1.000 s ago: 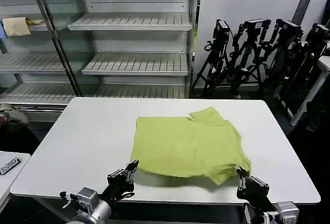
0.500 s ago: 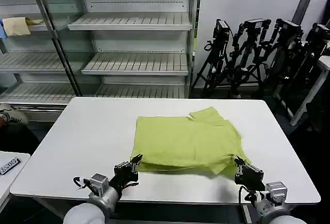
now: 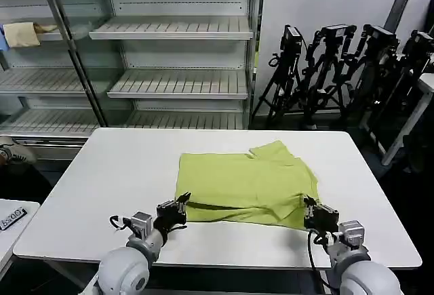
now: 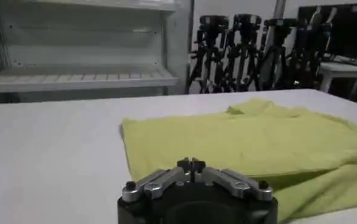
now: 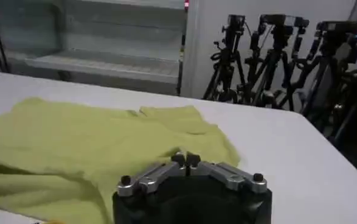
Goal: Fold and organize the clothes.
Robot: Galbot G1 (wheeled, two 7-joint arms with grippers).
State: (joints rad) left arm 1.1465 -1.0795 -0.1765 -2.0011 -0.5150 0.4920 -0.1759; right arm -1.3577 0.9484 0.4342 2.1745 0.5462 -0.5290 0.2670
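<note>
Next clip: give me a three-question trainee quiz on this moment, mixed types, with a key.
1. True or false: the T-shirt lies on the white table.
2. Multiple choice: where are the two grippers? A) over the shelves B) at the shirt's near edge, one at each near corner C) both at the far edge
3. Fill in: the left gripper and right gripper each have their fingers ____.

Key:
1. True.
2. B. The left one is at the near left corner, the right one at the near right corner.
3. Shut; the left and right wrist views show each pair of fingertips meeting, the shirt's near edge bunched at them.
</note>
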